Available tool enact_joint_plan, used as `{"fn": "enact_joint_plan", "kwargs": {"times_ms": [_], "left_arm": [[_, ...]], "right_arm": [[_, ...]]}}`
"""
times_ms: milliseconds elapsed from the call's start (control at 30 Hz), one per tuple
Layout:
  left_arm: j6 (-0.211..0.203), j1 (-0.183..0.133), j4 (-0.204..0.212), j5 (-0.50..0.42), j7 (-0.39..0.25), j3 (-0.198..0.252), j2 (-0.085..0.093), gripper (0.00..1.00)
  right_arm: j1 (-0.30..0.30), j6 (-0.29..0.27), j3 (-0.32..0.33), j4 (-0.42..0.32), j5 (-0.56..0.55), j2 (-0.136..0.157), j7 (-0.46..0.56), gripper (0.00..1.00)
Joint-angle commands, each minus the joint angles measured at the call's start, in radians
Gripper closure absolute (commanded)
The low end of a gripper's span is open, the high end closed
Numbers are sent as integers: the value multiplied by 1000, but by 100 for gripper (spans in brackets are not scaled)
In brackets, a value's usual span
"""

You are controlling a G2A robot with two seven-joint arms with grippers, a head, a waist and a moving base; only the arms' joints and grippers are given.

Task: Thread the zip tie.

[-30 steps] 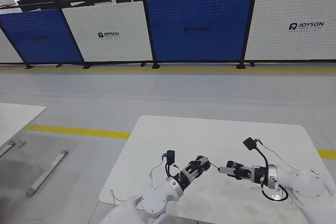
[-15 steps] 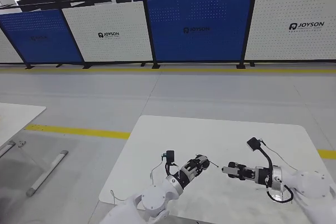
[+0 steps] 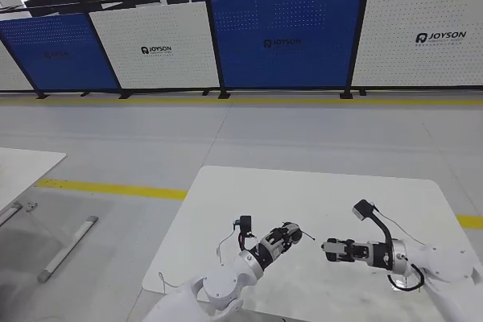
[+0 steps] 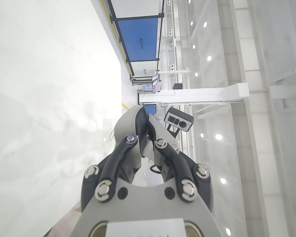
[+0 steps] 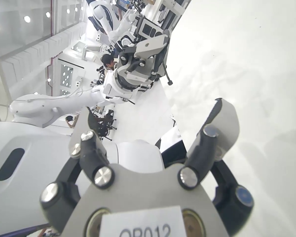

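My left gripper (image 3: 291,233) hovers over the near middle of the white table (image 3: 249,193), shut on a thin black zip tie (image 3: 305,235). The tie's free end sticks out toward my right gripper (image 3: 325,248). In the left wrist view the left gripper (image 4: 145,115) has its fingers pressed together. The right wrist view shows the zip tie (image 5: 166,74) hanging from the left gripper, with its small square head at the free end. My right gripper (image 5: 155,114) is open with nothing between its fingers, a short gap away from the tie's end.
The table's near edge lies just below both arms. A second white table (image 3: 16,169) stands off to the left across the floor. Blue and white pegboard panels (image 3: 282,40) line the back of the room.
My right gripper has drawn back from the left one and a little toward the near edge, so the gap between them has widened. The tie's end now sticks out free. The left arm has barely moved.
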Motion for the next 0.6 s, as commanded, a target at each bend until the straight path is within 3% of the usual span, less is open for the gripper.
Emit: {"fn": "enact_joint_plan", "kwargs": {"times_ms": [0,167,567], "left_arm": [[4,1,2,-2,-3,2,-4,100],[14,-1,1,-5,-6,4,-12,100],[3,3,3,-14,-3,-3,-20,100]], "right_arm": [[0,7,-2,-5,1,-3,-12,0],[48,16,-28,57,19,-21,-21,0],[26,40,-17,38,20,-22,-52,0]]}}
